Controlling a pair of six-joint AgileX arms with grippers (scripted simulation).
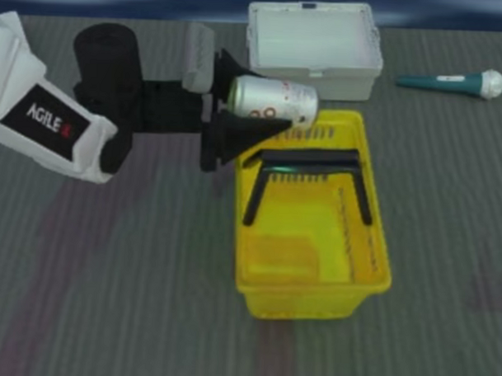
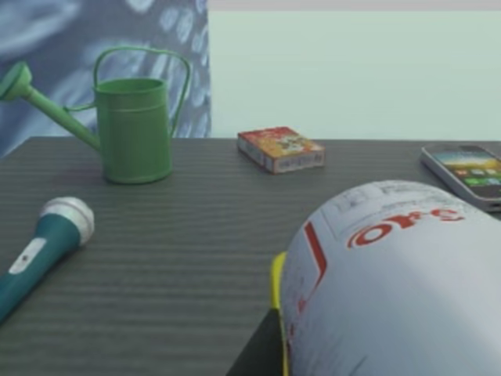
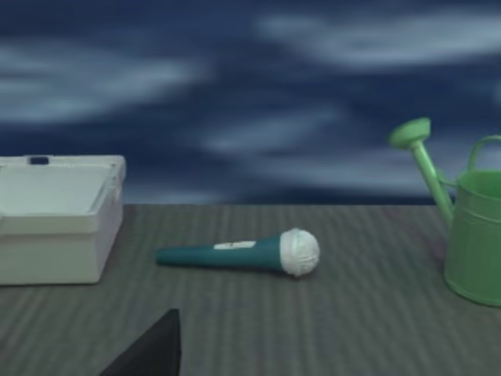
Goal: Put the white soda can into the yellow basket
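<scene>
The left claw (image 1: 266,106) pinches the white soda can (image 1: 275,101) (lying sideways) just above the yellow basket (image 1: 373,242)'s far rim, so carrying inward and releasing comes next.

The phone (image 2: 468,174) is cut by the frame edge; the card box (image 2: 280,149) print seems unreadable.
</scene>
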